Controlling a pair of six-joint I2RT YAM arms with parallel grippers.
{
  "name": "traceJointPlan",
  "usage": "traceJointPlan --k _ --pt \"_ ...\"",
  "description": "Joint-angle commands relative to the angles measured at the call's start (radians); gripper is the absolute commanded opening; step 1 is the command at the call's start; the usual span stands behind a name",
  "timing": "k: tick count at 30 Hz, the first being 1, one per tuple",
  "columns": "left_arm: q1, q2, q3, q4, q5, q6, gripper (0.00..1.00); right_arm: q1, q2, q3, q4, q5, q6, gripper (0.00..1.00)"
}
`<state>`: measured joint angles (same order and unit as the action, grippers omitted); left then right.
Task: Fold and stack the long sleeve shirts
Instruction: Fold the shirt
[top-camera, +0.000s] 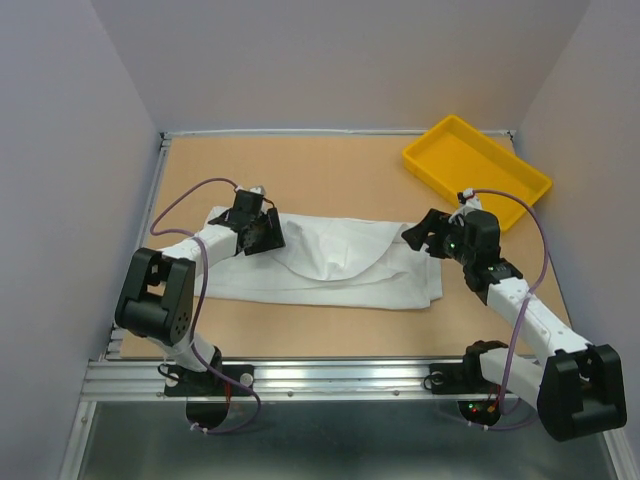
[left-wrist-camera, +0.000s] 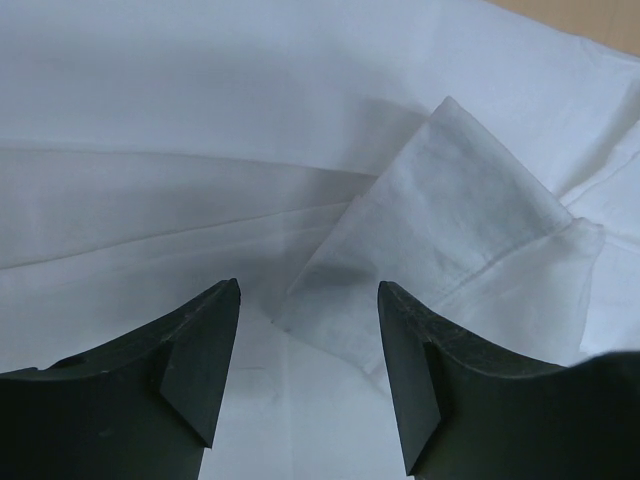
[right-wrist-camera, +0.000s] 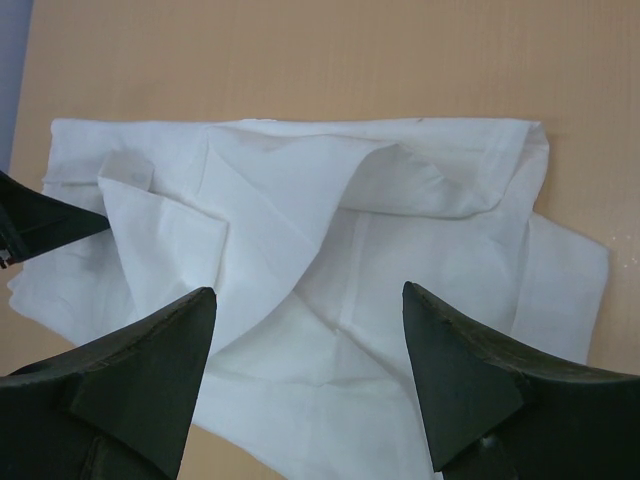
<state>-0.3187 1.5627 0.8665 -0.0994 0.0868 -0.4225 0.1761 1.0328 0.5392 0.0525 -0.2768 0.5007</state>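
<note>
Part-folded white shirt (top-camera: 335, 262) flat on the table (top-camera: 300, 170), centre.
Jaws spread and empty on both: left gripper (left-wrist-camera: 308, 300) over shirt's left end, right gripper (right-wrist-camera: 308, 305) by its right end. Yellow tray (top-camera: 470, 165) far right, apart.

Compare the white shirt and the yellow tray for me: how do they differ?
The shirt is white, limp cloth, partly folded at mid-table; the tray is yellow, rigid, at the far right corner. The shirt spans wider than the tray. Both rest on the table.
</note>
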Motion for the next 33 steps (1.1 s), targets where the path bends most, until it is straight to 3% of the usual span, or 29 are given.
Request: traceJointPlan --k 1,11,19,20,21,22,26,33 --pt "-0.005 0.016 0.003 0.007 0.014 -0.028 0.68 -0.006 -0.028 -0.031 0.02 -0.007 -0.016 0.8" --pt "-0.01 0.051 0.014 0.006 0.008 -0.03 0.58 -0.006 -0.019 -0.035 0.021 -0.007 -0.017 0.8" --pt "-0.02 0.03 0.016 -0.011 0.022 -0.035 0.33 -0.006 -0.033 -0.047 0.02 0.005 -0.016 0.8" --pt "-0.02 0.019 0.016 -0.017 0.022 -0.036 0.24 -0.006 -0.033 -0.045 0.021 0.005 -0.017 0.8" --pt "-0.02 0.013 0.017 -0.02 0.022 -0.036 0.24 -0.006 -0.033 -0.044 0.02 0.005 -0.014 0.8" --pt "-0.02 0.007 0.02 -0.023 0.022 -0.036 0.16 -0.006 -0.033 -0.042 0.02 0.004 -0.013 0.8" --pt "-0.02 -0.045 0.042 -0.068 0.027 -0.038 0.01 -0.006 -0.037 -0.028 0.021 0.004 -0.013 0.8" --pt "-0.02 -0.22 0.083 -0.253 0.008 -0.047 0.0 -0.006 -0.05 -0.009 0.017 0.027 -0.014 0.8"
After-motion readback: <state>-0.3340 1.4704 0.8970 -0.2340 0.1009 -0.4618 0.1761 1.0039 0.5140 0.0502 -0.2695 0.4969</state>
